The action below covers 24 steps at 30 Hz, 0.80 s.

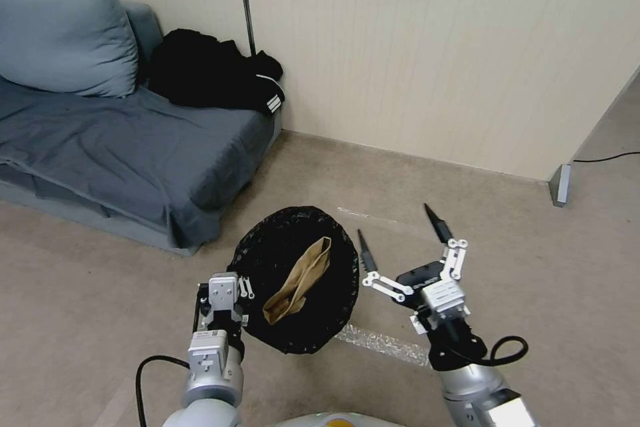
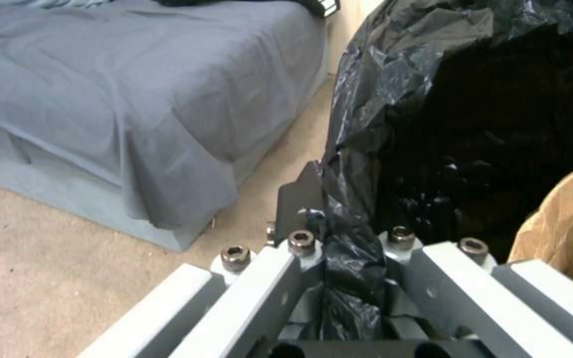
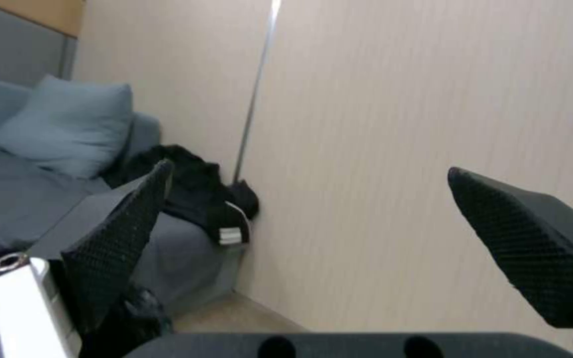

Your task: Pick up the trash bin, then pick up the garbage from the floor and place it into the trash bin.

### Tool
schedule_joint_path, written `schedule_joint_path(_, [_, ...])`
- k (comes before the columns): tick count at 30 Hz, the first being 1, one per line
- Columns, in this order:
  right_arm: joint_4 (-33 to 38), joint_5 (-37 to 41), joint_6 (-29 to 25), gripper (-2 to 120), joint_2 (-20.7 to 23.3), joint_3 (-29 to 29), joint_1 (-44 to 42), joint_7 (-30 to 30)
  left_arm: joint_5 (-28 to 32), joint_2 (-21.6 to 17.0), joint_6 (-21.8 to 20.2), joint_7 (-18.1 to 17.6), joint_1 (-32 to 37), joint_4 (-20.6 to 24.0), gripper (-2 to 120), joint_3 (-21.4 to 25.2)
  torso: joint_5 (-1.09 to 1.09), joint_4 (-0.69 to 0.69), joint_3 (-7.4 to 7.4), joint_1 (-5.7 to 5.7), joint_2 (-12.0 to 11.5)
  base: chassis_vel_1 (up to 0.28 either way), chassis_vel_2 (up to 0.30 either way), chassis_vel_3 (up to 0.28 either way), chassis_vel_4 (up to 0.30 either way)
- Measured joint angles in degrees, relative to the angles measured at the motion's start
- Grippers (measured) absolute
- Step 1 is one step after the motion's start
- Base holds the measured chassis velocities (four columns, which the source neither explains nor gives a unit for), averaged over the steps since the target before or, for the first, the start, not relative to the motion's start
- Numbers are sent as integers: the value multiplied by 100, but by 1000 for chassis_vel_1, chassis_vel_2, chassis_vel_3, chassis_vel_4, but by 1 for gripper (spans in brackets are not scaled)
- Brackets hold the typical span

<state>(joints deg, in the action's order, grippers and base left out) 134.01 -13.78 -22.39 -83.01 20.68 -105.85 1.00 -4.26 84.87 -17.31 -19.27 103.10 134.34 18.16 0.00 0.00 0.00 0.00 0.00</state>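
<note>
You've got a black crinkly liner over the trash bin (image 1: 293,280), glossy in the left wrist view, with a brown paper bag (image 1: 299,280) inside. Right gripper (image 1: 397,235): black fingertips (image 3: 117,238) with a fine cross-hatch texture, white linkages. Left gripper (image 1: 241,287): silver-grey body, white links. Sofa (image 1: 120,147) is grey-blue, cushion (image 1: 63,40) a lighter blue. Black garment (image 1: 213,70) with white stripes. Beige carpet (image 1: 533,267), cream wall (image 1: 433,47).
</note>
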Motion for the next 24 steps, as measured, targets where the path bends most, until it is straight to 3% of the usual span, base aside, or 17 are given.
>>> schedule_joint_path(8, [-361,63,-299,100,-112,241,-113,-173,108,-2,0,-51,4,-9,1,30,0,0,0,0,0,0,0,0,0])
schedule_joint_path(24, [-473,299,-348,100,-107,237,10,-193,195,8,-120,-124,123,24,1,-17,0,0,0,0,0,13,12,14,15])
